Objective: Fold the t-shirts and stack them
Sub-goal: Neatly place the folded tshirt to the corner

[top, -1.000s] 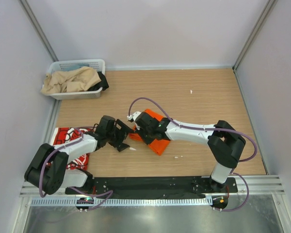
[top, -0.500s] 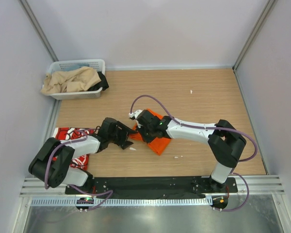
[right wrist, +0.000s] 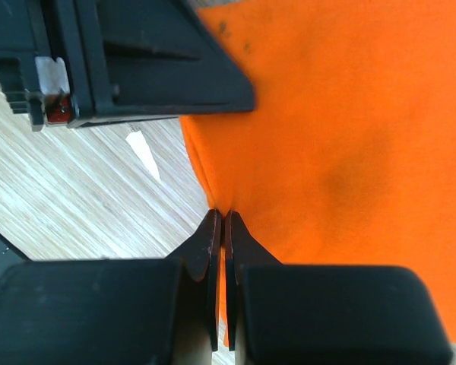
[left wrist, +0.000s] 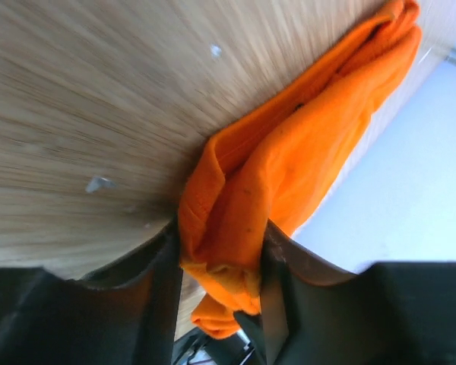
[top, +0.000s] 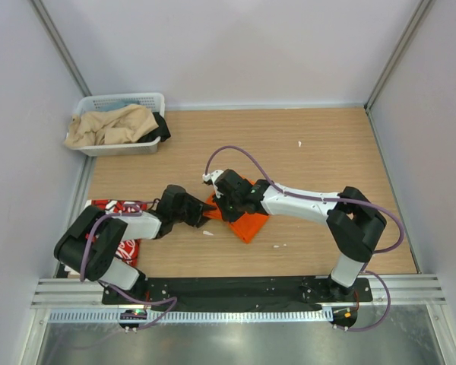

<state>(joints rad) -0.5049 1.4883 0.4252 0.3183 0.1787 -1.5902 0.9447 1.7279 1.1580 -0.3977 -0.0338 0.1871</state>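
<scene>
Item: plain bright orange cloth t-shirt (top: 248,226) on wooden tabletop (top: 319,152) | left gripper (left wrist: 219,258): jaws clamped on its bunched fold | right gripper (right wrist: 221,217): jaws together at its edge, possibly pinching it

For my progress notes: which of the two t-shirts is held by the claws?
The orange t-shirt: the left claw and right claw both pinch it. The red t-shirt lies apart, ungripped.

Plain orange tee (top: 248,225); white-lettered red tee (top: 127,249).
</scene>
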